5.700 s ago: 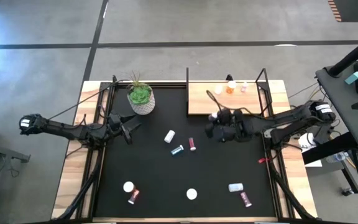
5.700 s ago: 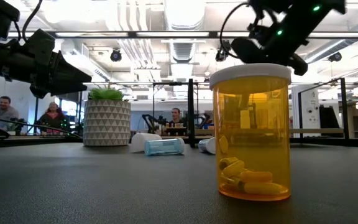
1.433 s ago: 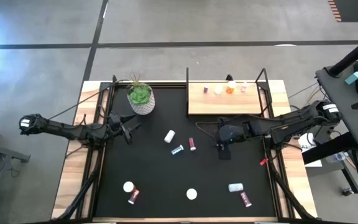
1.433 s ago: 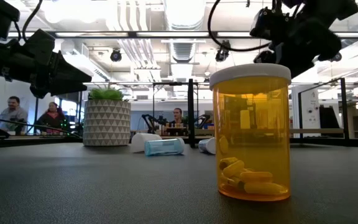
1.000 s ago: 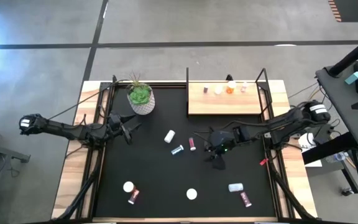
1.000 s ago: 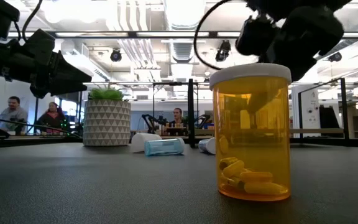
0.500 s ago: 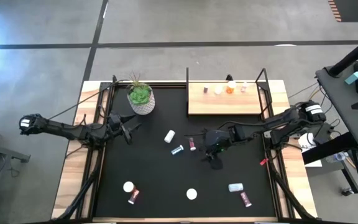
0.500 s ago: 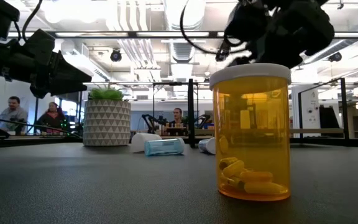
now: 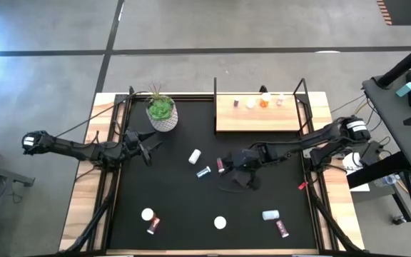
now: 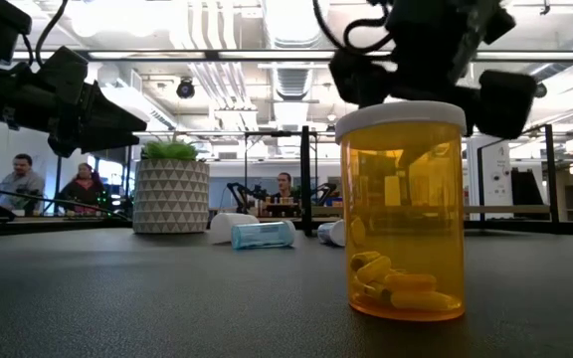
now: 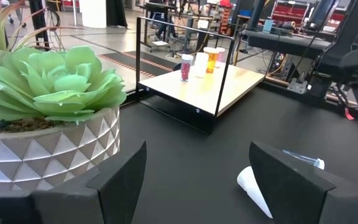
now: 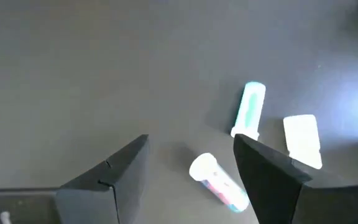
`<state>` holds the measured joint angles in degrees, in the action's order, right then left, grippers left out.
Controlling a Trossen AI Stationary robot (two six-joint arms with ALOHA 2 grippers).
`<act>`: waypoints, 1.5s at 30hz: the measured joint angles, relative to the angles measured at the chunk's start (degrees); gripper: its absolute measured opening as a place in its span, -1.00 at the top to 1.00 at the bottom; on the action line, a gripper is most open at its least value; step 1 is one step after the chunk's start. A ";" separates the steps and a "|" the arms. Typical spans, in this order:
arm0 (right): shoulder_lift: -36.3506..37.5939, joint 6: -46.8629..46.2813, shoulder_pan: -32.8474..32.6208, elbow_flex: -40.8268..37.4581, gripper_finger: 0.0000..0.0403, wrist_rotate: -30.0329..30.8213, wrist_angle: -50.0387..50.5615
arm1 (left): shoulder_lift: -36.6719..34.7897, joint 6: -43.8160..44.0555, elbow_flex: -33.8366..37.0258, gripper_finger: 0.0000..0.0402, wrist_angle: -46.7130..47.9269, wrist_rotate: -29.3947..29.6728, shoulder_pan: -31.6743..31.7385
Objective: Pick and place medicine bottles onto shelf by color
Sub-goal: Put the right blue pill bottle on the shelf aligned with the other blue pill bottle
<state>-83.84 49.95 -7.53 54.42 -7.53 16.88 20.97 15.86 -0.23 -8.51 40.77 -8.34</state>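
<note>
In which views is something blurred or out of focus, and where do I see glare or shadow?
Low view: the orange translucent pill bottle is sharp, the dark right gripper above it is smeared. Right wrist view: the pink-labelled white-capped bottle is soft. High view: a dark shadow lies beneath the right gripper, and blue glare sits in the floor corner.

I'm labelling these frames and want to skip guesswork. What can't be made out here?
- Low view: the orange bottle up close blocks the mat behind it.
- High view: the bottles on the shelf are too small to tell caps or labels.
- Right wrist view: the pink bottle lies partly behind the right tool.
- High view: the right arm covers the mat under it.
</note>
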 joint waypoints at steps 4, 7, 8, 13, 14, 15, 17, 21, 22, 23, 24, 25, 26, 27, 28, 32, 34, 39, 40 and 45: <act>-3.83 5.74 0.67 2.98 -0.11 0.13 3.70 | 0.01 0.00 -0.01 -0.34 0.00 -0.02 0.00; -7.64 12.82 1.58 6.51 -0.11 0.04 8.16 | -0.09 0.02 0.00 -0.34 -0.02 0.00 0.02; -8.79 14.16 2.07 7.91 -0.11 0.00 10.24 | -0.04 0.02 -0.02 -0.34 0.00 -0.02 0.00; -13.92 16.04 4.85 17.21 -0.11 1.11 23.29 | 0.00 0.01 -0.01 -0.34 0.01 -0.01 0.00; -14.58 15.93 5.46 18.80 -0.11 0.89 24.93 | 0.00 0.02 -0.02 -0.34 0.00 -0.02 0.02; -15.01 16.23 6.10 20.18 -0.11 0.18 25.96 | 0.00 0.01 -0.02 -0.34 0.01 -0.02 0.00; -15.73 19.90 7.33 22.44 -0.11 -2.33 27.27 | 0.00 0.02 -0.02 -0.34 0.00 0.00 0.00; -15.69 28.62 9.56 24.51 -0.11 -9.73 27.79 | -0.02 0.00 -0.02 -0.34 0.00 -0.02 0.00; -15.69 29.87 9.92 24.64 -0.11 -11.49 27.99 | -0.02 0.00 -0.02 -0.34 0.00 -0.01 0.01; -15.69 30.64 10.19 24.67 -0.11 -13.07 28.25 | -0.01 0.02 -0.01 -0.34 0.00 -0.01 0.00; -15.73 31.03 10.44 24.68 -0.11 -14.17 28.30 | 0.02 0.02 0.00 -0.34 0.00 0.00 0.02; -15.89 31.45 10.58 24.56 -0.11 -14.92 27.78 | 0.01 0.00 -0.01 -0.34 0.02 -0.02 0.00; -16.25 32.15 10.58 24.43 -0.11 -15.05 27.01 | -0.02 0.00 -0.01 -0.34 0.01 -0.01 0.01; -16.61 32.57 10.58 24.33 -0.11 -15.01 26.63 | -0.04 0.00 -0.02 -0.34 0.00 0.00 0.00; -17.21 32.68 10.58 24.24 -0.11 -14.86 26.46 | -0.04 0.01 -0.02 -0.34 0.00 -0.02 0.00; -20.11 34.30 10.58 24.15 -0.11 -11.31 25.80 | -0.02 0.02 -0.02 -0.34 0.01 -0.01 0.00; -21.34 36.57 10.58 24.16 -0.11 -9.08 25.72 | -0.01 0.00 -0.02 -0.34 0.01 -0.02 0.00; -23.96 37.26 10.77 24.06 -0.11 -8.03 24.62 | -0.02 0.00 -0.02 -0.34 0.00 0.00 0.02; -24.06 37.76 10.75 24.06 -0.11 -7.51 23.90 | -0.01 0.00 -0.02 -0.34 0.00 -0.01 0.01; -24.29 39.66 11.08 24.07 -0.11 -4.39 22.11 | -0.02 0.01 -0.02 -0.34 0.00 -0.01 0.01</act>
<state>-108.13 89.60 3.56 78.48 -11.92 38.99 20.95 15.86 -0.25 -8.51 40.76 -8.33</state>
